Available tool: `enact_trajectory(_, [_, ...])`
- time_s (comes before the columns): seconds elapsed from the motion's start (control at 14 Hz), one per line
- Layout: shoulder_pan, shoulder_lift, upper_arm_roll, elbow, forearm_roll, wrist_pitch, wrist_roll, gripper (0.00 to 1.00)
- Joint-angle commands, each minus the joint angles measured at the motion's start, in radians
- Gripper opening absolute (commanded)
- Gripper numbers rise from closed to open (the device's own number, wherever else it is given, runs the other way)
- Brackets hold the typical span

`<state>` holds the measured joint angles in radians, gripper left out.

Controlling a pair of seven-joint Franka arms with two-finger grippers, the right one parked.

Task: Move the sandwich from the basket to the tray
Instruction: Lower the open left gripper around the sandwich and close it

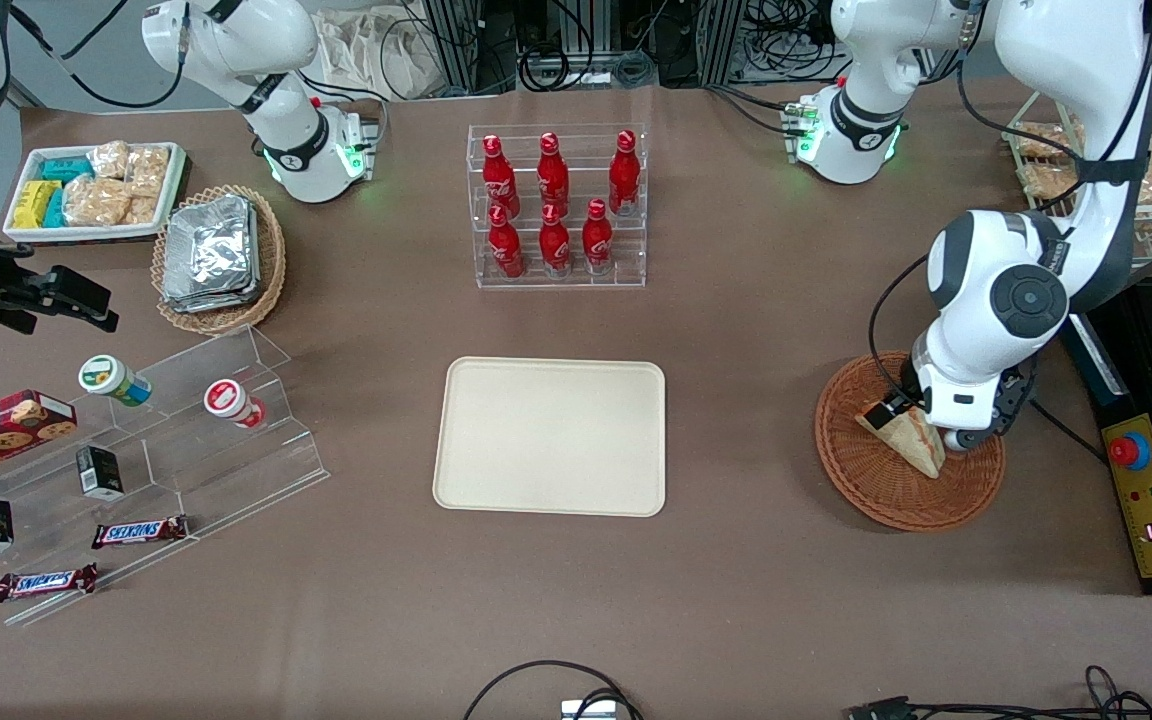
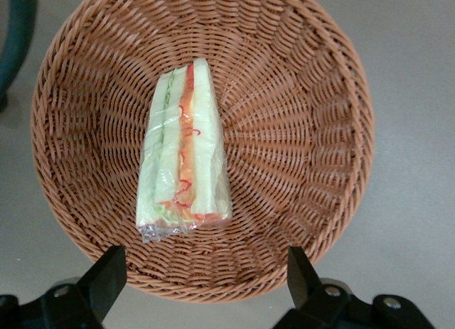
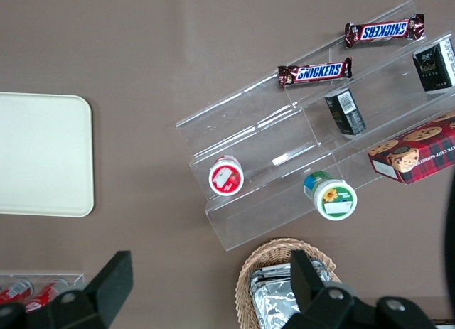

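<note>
The sandwich [image 2: 183, 155] lies wrapped in the basket [image 2: 313, 137] toward the working arm's end of the table. The gripper [image 2: 202, 279] hovers just above it — jaws wide apart, holding nothing. The tray [image 1: 550, 436] sits mid-table, well apart — bare.

Even, bright overhead light filled the scene, with only soft shadows under the gripper [image 1: 921, 428] over the basket [image 1: 908, 442]. The foil packets [image 1: 208, 252] at the frame's upper left glared faintly; everything stayed sharp.
</note>
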<state>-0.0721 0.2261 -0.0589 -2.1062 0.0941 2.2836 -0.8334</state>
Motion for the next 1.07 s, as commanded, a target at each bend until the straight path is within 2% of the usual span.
enact_trajectory(0.0, [0.012, 0.024, 0.008, -0.002, 0.022, 0.029, -0.023, 1.00])
enact_trajectory(0.57, [0.038, 0.104, 0.013, 0.000, 0.026, 0.108, -0.023, 1.00])
enact_trajectory(0.64, [0.047, 0.111, 0.013, 0.003, 0.024, 0.111, -0.020, 0.97])
enact_trajectory(0.71, [0.060, 0.113, 0.011, 0.003, 0.026, 0.118, -0.010, 0.80])
enact_trajectory(0.79, [0.061, 0.122, 0.011, 0.005, 0.026, 0.119, -0.007, 0.56])
enact_trajectory(0.86, [0.061, 0.124, 0.011, 0.006, 0.026, 0.113, 0.000, 0.27])
enact_trajectory(0.93, [0.060, 0.125, 0.011, 0.008, 0.026, 0.111, 0.002, 0.14])
enact_trajectory(1.0, [0.061, 0.122, 0.011, 0.011, 0.026, 0.105, 0.007, 0.10])
